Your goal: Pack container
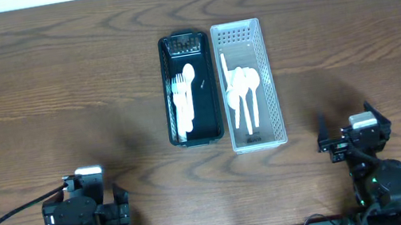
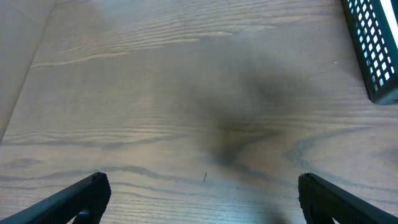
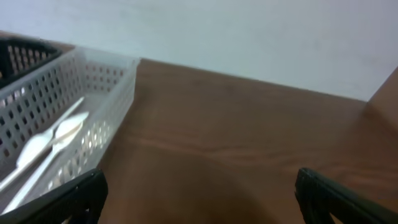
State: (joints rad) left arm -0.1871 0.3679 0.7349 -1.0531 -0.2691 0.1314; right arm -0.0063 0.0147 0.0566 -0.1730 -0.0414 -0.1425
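Note:
A black slotted bin [image 1: 171, 93] stands at the middle of the table with white plastic forks [image 1: 181, 99] and a spoon in it. Touching its right side is a white slotted bin [image 1: 267, 78] with several white spoons [image 1: 244, 89]. My left gripper [image 1: 85, 197] is open and empty at the front left, well short of the bins; its fingers [image 2: 199, 193] frame bare wood, with the black bin's corner [image 2: 373, 56] at upper right. My right gripper [image 1: 354, 137] is open and empty at the front right; its view [image 3: 199, 193] shows the white bin [image 3: 112, 93] at left.
The wooden table [image 1: 43, 89] stretches left and right of the bins. A pale wall or edge [image 3: 249, 37] lies beyond the table's far side. Black cables run from both grippers' wrists.

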